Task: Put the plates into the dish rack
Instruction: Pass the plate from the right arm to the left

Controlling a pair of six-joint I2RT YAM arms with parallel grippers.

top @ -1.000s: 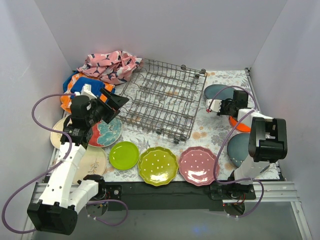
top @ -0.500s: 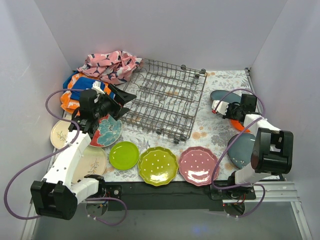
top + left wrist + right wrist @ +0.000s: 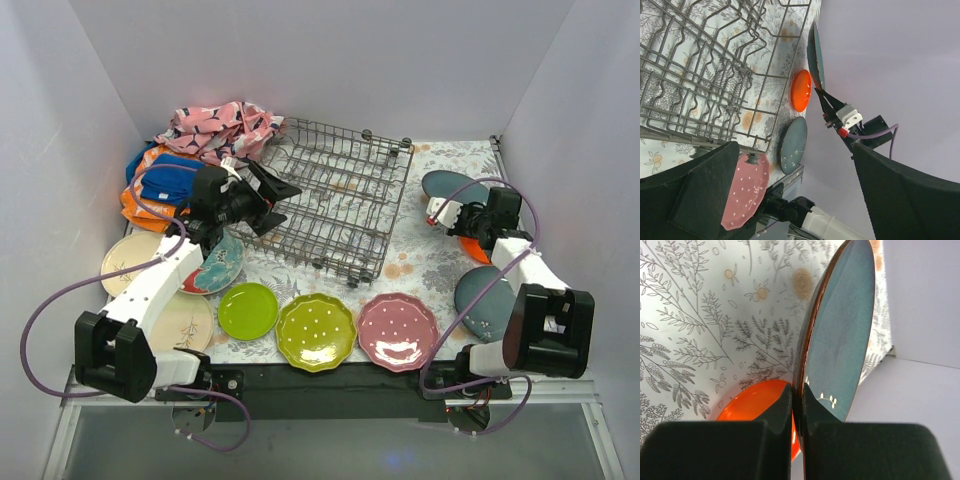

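While the right jaws are clamped tight on the rim of the blue-grey plate [image 3: 840, 335] — tilted up beside the orange plate [image 3: 755, 400] at the right side of the counter [image 3: 415, 262] — I see the left jaws spread wide, holding nothing, over the left edge of the dish rack [image 3: 330, 200]. A pink dotted plate [image 3: 398, 330] lies flat at the near edge.

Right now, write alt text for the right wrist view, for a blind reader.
The right gripper is shut on the rim of a blue-grey plate held on edge. Behind it an orange plate lies on the floral table cover.
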